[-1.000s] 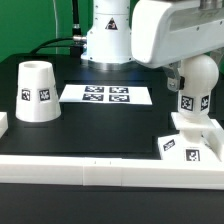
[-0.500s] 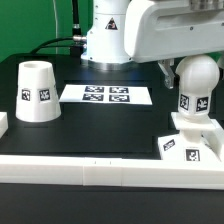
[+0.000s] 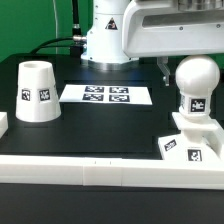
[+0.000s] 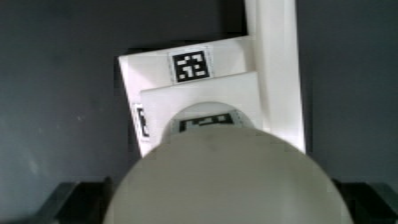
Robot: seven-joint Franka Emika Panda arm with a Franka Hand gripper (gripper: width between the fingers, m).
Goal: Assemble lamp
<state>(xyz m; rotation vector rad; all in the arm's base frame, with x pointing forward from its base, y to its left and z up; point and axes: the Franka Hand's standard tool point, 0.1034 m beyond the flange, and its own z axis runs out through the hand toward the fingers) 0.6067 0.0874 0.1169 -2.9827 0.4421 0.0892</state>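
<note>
Two dark fingertips (image 4: pixel 82 205) are seen in the wrist view, one on either side of the round head of the bulb (image 4: pixel 222 180). The jaws are held spread wide and the head is pinched between them. In the exterior view the head is shown bare beneath the arm (image 3: pixel 170 30). One dark finger (image 3: pixel 163 69) hangs just beside it at about ten o'clock; that finger touches the head.

The bulb is stood upright on the base (image 3: pixel 188 135). Its long axis is vertical, with the round head pointed to twelve o'clock and the narrower neck set down into the base. It is found at about three o'clock on the counter (image 3: pixel 110 128) in the exterior view. Its surface is smooth, matt and white, ball-like above, and a black-and-white square tag is carried on the neck.

The base is low and square with sloped sides, and tags are fixed on its near face. A long white rail (image 3: pixel 100 170) is laid along the counter's six o'clock edge. In the wrist view another rail (image 4: pixel 270 60) is seen running right against the base.

The shade (image 3: pixel 36 92), a tapered white cup with a tag, is stood upright at nine o'clock, well apart from the bulb. The marker board (image 3: pixel 106 95) is laid flat between them on the matt black counter, toward the white pedestal (image 3: pixel 105 35) at twelve o'clock.
</note>
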